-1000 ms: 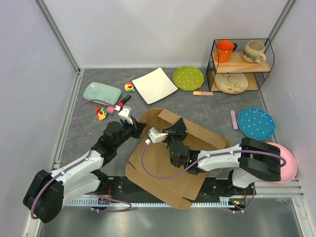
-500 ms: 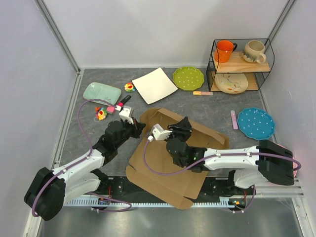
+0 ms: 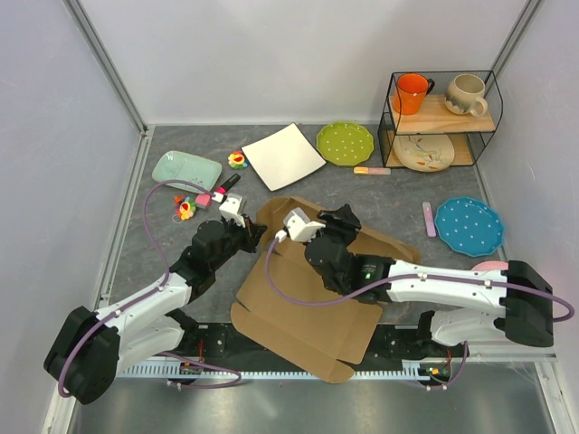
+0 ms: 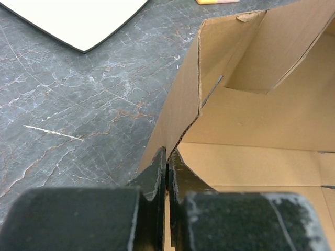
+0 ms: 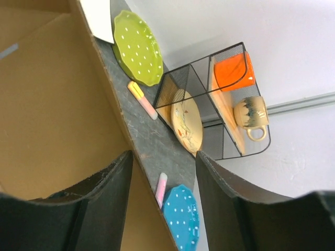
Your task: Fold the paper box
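The paper box (image 3: 298, 316) lies mid-table as brown cardboard, with its walls partly raised. My left gripper (image 3: 251, 233) is at the box's left side. In the left wrist view, my left gripper (image 4: 167, 157) is shut on the edge of the raised side wall of the box (image 4: 251, 120). My right gripper (image 3: 346, 218) hovers over the box's far wall. The right wrist view shows my right gripper (image 5: 163, 157) open, with the box's (image 5: 47, 104) wall edge running up just beside the left finger (image 5: 104, 183). Nothing is held between the right jaws.
A white square plate (image 3: 283, 155) and a green dotted plate (image 3: 345, 143) lie beyond the box. At the far right stands a wire shelf (image 3: 441, 122) with two mugs. A blue dotted plate (image 3: 469, 225) and a pink marker (image 3: 429, 219) are right of the box, and a teal tray (image 3: 186, 168) and small toys (image 3: 187, 208) are to its left.
My right gripper has opened and moved toward the far side of the box, the arm stretching out. The left gripper has stayed shut on the side wall.
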Tool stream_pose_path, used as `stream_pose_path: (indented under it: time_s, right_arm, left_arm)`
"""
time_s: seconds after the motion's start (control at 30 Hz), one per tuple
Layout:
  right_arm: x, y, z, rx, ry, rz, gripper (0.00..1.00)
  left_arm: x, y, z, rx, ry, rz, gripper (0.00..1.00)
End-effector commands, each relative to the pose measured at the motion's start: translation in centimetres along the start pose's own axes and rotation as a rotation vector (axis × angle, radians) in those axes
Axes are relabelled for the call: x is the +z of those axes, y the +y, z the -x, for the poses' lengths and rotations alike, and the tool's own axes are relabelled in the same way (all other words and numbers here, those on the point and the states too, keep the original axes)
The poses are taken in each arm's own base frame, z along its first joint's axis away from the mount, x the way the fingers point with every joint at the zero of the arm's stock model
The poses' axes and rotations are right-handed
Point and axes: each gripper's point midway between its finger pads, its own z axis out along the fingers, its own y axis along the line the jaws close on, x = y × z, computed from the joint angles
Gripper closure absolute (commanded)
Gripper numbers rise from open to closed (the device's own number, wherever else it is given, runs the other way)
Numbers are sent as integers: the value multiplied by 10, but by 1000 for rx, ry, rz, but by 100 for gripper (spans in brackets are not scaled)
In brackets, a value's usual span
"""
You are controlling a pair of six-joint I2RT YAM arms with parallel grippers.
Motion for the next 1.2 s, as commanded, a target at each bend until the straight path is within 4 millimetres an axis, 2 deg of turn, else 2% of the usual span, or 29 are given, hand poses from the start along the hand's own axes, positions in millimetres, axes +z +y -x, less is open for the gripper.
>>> stream_pose_path:
  time_s: [0.0,0.2,0.5,0.53,0.63,0.67,0.9,0.97,1.17]
  right_arm:
    - [0,-13,7,150,2,72,41]
    - [4,-12,3,151,16,105,43]
    - [12,8,-5,86,41,132,43]
    - [12,9,-6,83,41,134,44]
    - [14,10,-7,69,43,128,61]
    - [14,9,-9,54,51,118,70]
    - [14,2,-18,18,76,61,95]
    - [14,2,-19,11,77,58,100]
    - [13,2,-26,-52,111,-15,100]
  left_arm:
    - [4,-11,31,41,-83,-39,98]
    - [4,-13,31,51,-85,-43,98]
    - [4,-13,32,56,-86,-44,98]
    - [4,-13,32,56,-84,-45,98]
    - [4,-14,32,54,-84,-46,98]
    - [4,-14,32,55,-83,-48,98]
    - [1,-17,40,54,-100,-49,98]
    - [1,-17,44,55,-107,-50,98]
    - [-1,-27,59,21,-139,-78,98]
